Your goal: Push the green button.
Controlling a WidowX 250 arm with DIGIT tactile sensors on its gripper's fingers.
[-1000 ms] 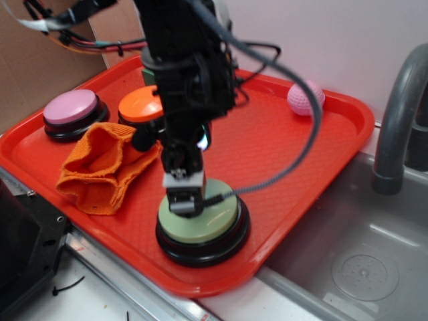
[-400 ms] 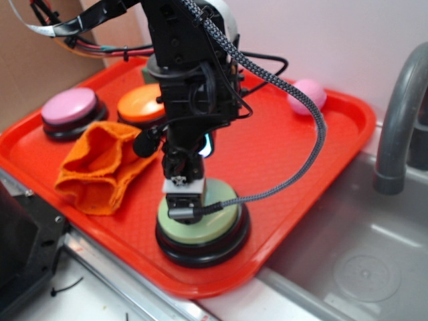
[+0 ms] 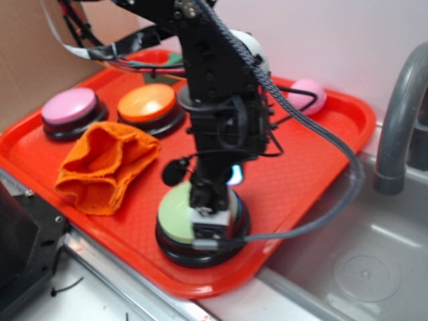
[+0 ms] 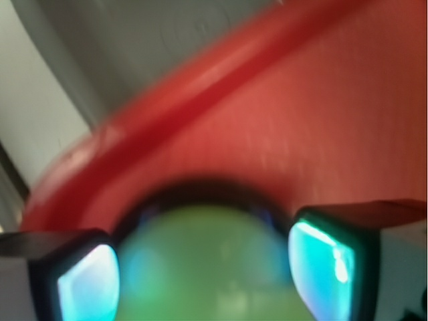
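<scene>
The green button (image 3: 175,210), a large pale sage dome on a black base, sits at the front edge of the red tray (image 3: 301,174). My gripper (image 3: 212,227) points straight down onto the right half of the dome and seems to touch it. In the blurred wrist view the button (image 4: 200,241) fills the gap between my two fingers (image 4: 321,261), which stand apart on either side, so my gripper (image 4: 204,274) is open and holds nothing. The tray (image 4: 301,134) lies beyond it.
An orange cloth (image 3: 103,164) lies crumpled left of the green button. A pink button (image 3: 69,107) and an orange-topped button (image 3: 147,100) stand at the tray's back left. A pink ball (image 3: 307,93) rests at the back right. A steel sink (image 3: 361,254) and grey faucet (image 3: 398,127) are on the right.
The arm has swung to the right. The gripper tip has come down from above the green dome towards its right front part.
</scene>
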